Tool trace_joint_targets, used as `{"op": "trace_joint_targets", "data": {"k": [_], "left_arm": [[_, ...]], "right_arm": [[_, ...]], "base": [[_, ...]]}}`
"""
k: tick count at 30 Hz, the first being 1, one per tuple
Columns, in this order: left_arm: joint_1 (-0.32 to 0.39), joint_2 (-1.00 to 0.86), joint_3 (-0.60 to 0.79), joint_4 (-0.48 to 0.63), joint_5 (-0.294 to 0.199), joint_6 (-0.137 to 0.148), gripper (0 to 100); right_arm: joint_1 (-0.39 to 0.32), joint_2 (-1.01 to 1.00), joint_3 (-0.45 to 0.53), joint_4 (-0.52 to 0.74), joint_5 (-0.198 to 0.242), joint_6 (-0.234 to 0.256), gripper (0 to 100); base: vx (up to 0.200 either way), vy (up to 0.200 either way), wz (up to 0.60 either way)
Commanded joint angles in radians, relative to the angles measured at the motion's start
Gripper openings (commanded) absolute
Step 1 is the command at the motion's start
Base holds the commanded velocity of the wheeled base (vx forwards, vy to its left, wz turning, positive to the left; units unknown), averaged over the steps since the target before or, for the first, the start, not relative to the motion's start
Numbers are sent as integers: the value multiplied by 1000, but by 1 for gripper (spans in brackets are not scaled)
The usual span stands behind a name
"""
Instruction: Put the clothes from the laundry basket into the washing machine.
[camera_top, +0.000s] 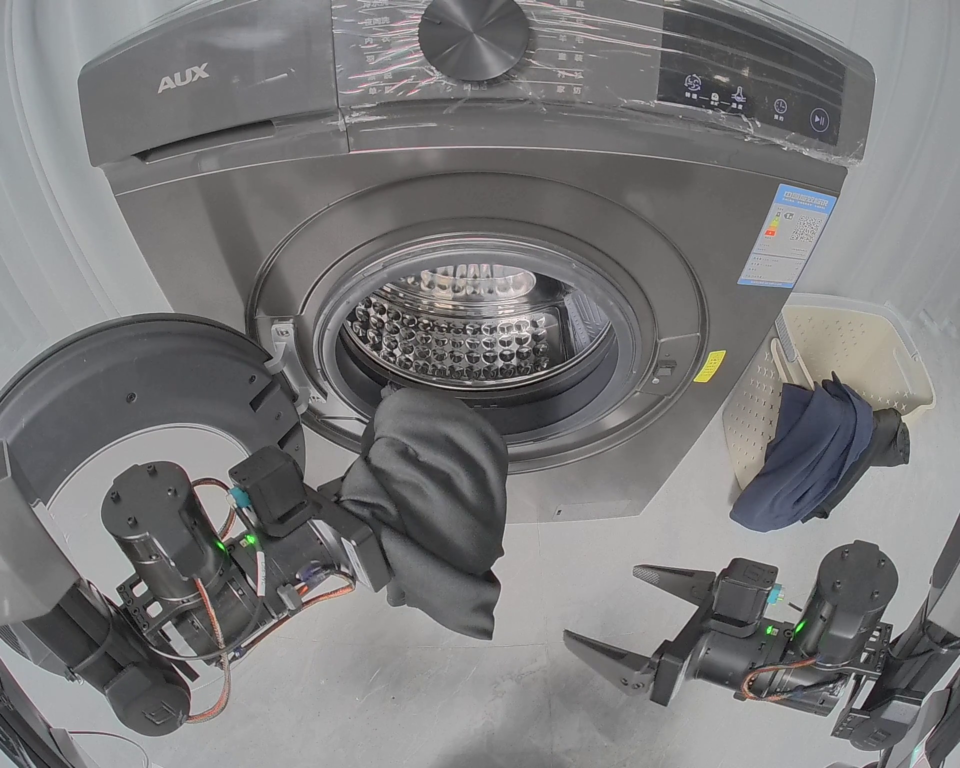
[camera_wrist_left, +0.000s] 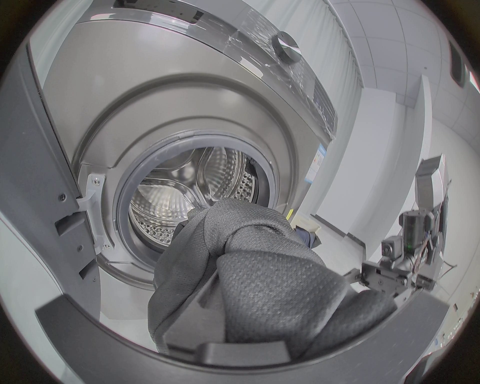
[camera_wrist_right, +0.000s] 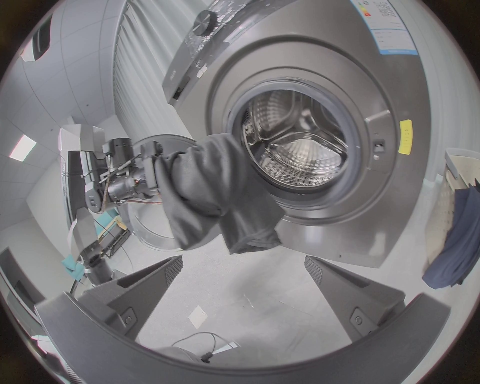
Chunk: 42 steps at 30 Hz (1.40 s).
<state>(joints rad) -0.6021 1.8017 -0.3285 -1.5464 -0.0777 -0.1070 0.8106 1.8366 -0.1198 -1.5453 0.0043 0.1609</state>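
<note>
A dark grey garment (camera_top: 435, 505) (camera_wrist_left: 260, 272) (camera_wrist_right: 215, 192) hangs from my left gripper (camera_top: 385, 520), which is shut on it just in front of the washing machine's open drum (camera_top: 470, 330) (camera_wrist_left: 190, 192) (camera_wrist_right: 295, 145). The cloth's upper end is in front of the opening. My right gripper (camera_top: 630, 625) (camera_wrist_right: 242, 280) hovers well above the floor to the right, open with nothing between its fingers. The cream laundry basket (camera_top: 860, 350) (camera_wrist_right: 462, 167) stands right of the machine with a navy garment (camera_top: 805, 455) (camera_wrist_right: 457, 240) draped over its front edge.
The machine's round door (camera_top: 130, 400) (camera_wrist_right: 150, 225) is swung open at the left, close beside my left arm. Bare grey floor (camera_top: 600, 540) lies between the machine, the basket and my right gripper.
</note>
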Motion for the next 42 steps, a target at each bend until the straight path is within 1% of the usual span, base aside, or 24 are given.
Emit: {"op": "trace_joint_targets", "data": {"k": [1,9,15,21,24,33,37,42], "left_arm": [[1,25,34,-1,2,32,0],[2,28,69,-1,2,33,0],[4,19,86,-1,2,35,0],[4,25,86,-1,2,35,0],[4,27,86,-1,2,36,0],[2,36,89,-1,1,35,0],[-1,38,91,-1,2,36,0],[-4,44,92,-1,2,53,0]], "right_arm": [[-64,16,46,-1,5,-4,100],[-65,36,46,-1,3,0,100],[-93,58,43,-1,3,2,100],[-94,56,42,-1,2,2,100],[-107,55,40,-1,2,2,100],[-122,49,26,-1,0,0,100],[-122,47,25,-1,2,0,100],[-122,47,23,-1,2,0,100]], "base": [[0,0,0],[0,0,0],[0,0,0],[200,0,0],[200,0,0],[0,0,0],[150,0,0],[0,0,0]]}}
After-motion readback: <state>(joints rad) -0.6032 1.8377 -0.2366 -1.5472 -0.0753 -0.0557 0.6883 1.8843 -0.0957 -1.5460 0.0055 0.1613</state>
